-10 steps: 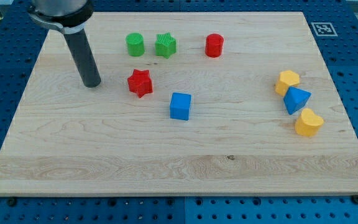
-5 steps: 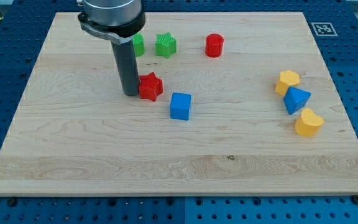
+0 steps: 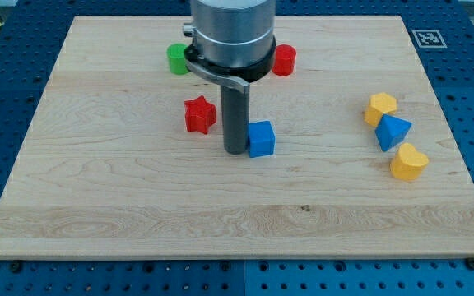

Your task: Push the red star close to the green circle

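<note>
The rod's tip (image 3: 235, 152) rests on the wooden board (image 3: 97, 205), touching the left side of the blue cube (image 3: 262, 138); there are no jaws, so nothing is held. The red star (image 3: 199, 115) lies just left of the rod, apart from it, with the green circle (image 3: 177, 59) farther back and slightly left. A red cylinder (image 3: 285, 60) shows at the far side beside the arm, and a yellow block (image 3: 380, 108), blue block (image 3: 393, 131) and second yellow block (image 3: 408, 162) cluster at the right.
</note>
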Controlling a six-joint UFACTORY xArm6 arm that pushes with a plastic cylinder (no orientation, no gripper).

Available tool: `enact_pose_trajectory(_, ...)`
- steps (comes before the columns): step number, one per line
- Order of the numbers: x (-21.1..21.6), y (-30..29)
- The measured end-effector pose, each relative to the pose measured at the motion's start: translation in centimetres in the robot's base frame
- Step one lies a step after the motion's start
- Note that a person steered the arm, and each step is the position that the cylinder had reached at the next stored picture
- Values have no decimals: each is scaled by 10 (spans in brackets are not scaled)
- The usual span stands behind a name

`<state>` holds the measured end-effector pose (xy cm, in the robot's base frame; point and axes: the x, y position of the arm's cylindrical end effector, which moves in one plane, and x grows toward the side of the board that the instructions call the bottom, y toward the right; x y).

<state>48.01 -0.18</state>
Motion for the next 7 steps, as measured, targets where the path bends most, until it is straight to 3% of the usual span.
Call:
enact_pose_trajectory(2,-7,1)
enact_pose_trajectory(5,-39,-76)
enact_pose_trajectory(7,-43,-72)
